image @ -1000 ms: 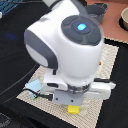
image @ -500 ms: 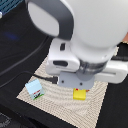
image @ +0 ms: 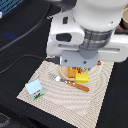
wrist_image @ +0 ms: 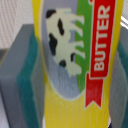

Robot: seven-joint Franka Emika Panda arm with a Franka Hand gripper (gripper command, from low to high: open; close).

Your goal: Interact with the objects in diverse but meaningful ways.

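The arm's white body fills the upper half of the exterior view, low over a woven beige placemat point(image: 75, 107) on the dark worktop point(image: 20, 60). Under it, near the mat's centre, sits the bright yellow butter box point(image: 81, 76). In the wrist view that butter box point(wrist_image: 75, 65), with a cow picture and a red "BUTTER" banner, stands between the pincer's grey, teal-padded fingers point(wrist_image: 22, 85), which sit right against its sides; whether they clamp it I cannot tell. At the mat's 8 o'clock corner stands the small pale blue carton point(image: 35, 89). An orange-handled fork point(image: 79, 86) lies beside the box at 6 o'clock.
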